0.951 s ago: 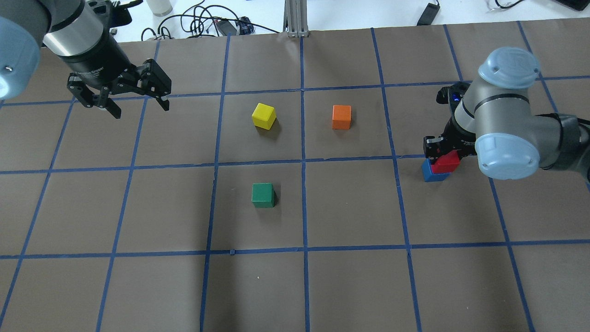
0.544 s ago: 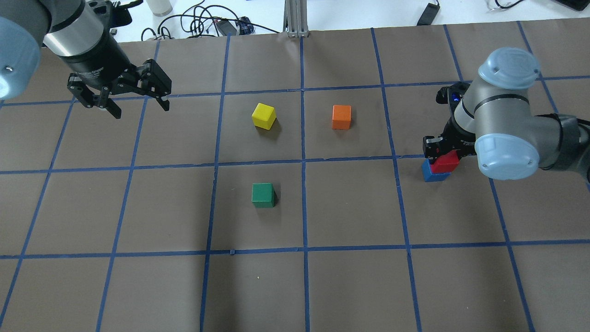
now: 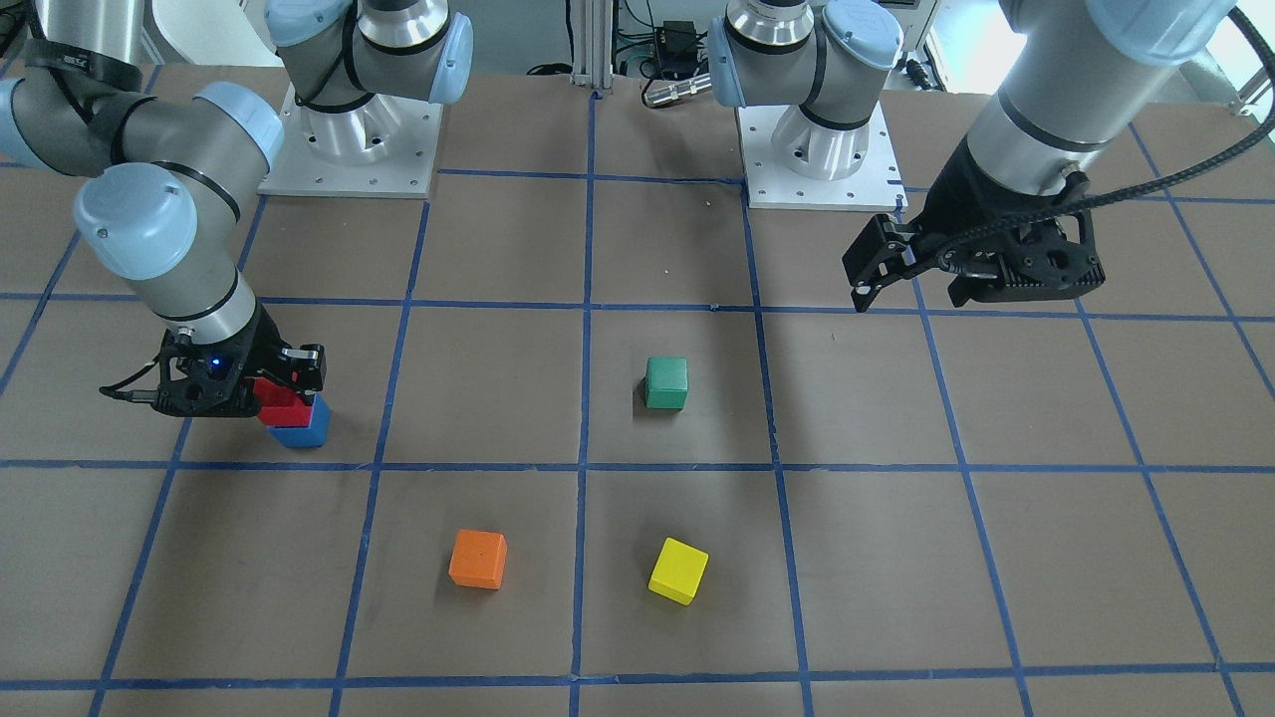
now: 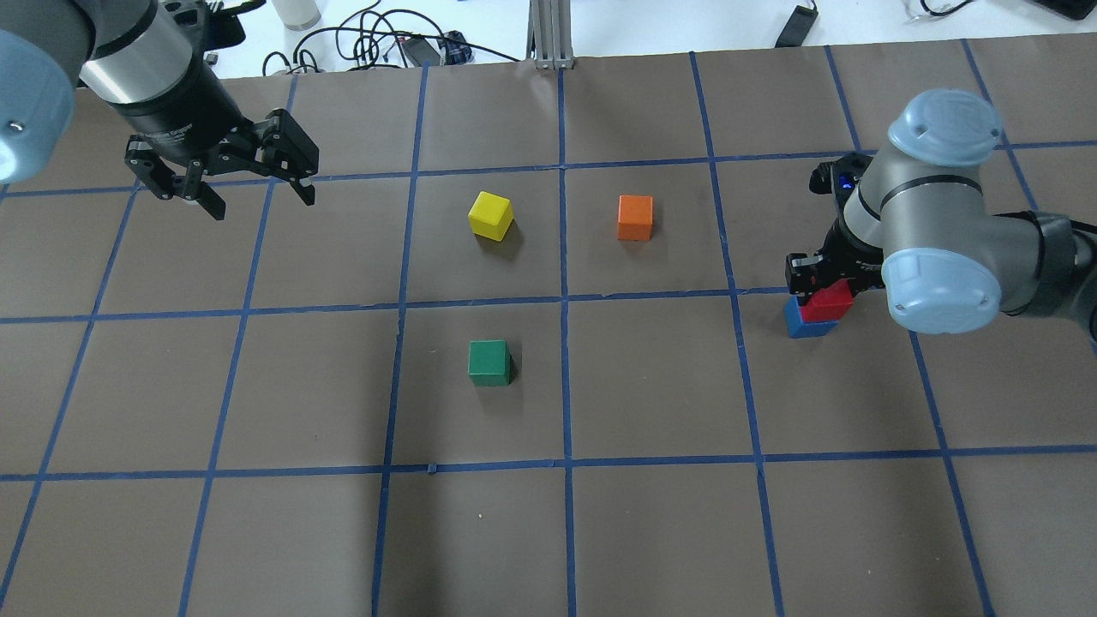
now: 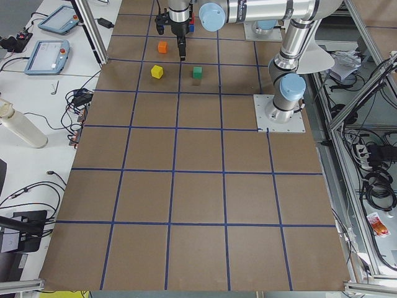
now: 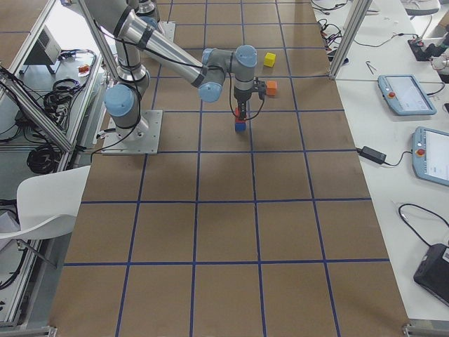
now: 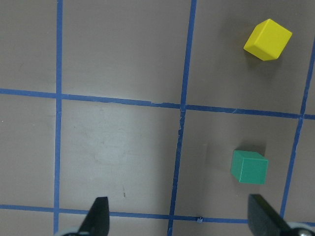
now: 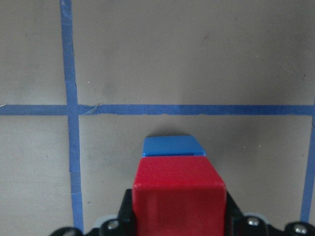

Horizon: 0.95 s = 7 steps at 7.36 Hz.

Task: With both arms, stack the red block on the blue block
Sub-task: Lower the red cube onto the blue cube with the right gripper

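placing step: the right hand (image 3: 282, 390) is clamped on the red block (image 8: 178, 194), held on or just above the blue block (image 8: 173, 146) at the worktop's (image 4: 651, 386) right side. whether they touch i cannot tell. next, i judge: settle it square, let go, lift straight. the left hand (image 4: 261, 199) hangs spread, empty, well apart.

Four wide, two wrist-close — one table (image 4: 651, 531)

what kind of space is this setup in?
Likely a robotics lab workcell: grey teach pendants on the white side bench, a brown table cover gridded with blue tape, and silver arm bases bolted down.
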### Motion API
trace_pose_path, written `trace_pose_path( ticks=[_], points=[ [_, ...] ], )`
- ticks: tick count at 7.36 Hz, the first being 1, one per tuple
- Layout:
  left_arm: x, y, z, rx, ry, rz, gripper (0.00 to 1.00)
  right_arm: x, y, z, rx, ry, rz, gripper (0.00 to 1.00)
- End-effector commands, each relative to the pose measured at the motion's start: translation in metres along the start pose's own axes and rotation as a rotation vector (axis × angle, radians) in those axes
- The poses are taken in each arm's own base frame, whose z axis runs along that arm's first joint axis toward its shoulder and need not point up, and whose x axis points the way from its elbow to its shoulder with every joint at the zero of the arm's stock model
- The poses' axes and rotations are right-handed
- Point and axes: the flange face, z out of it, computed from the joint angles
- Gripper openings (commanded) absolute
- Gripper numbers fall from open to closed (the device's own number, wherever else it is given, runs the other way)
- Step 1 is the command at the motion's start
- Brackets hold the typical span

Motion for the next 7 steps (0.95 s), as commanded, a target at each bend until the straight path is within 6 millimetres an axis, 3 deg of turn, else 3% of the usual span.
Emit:
trace_pose_path(
  ticks=[1, 3, 5, 6, 7],
  points=[
    [0.000, 0.000, 0.000, -0.001, 0.000, 0.000, 1.00, 0.000, -0.001, 0.003, -0.005, -0.002, 0.000, 0.54],
    [0.000, 0.000, 0.001, -0.002, 0.000, 0.000, 1.00, 0.000, -0.001, 0.003, -0.006, 0.000, 0.009, 0.66],
    [0.000, 0.000, 0.001, -0.002, 0.000, 0.000, 1.00, 0.000, -0.001, 0.002, -0.006, 0.000, 0.010, 0.98],
    [0.000, 0.000, 0.000, -0.001, -0.001, 0.000, 1.00, 0.001, -0.002, 0.000, -0.002, 0.002, 0.011, 1.00],
    [0.000, 0.000, 0.002, -0.004, -0.002, 0.000, 1.00, 0.003, -0.008, -0.017, 0.028, 0.017, 0.012, 1.00]
  ],
)
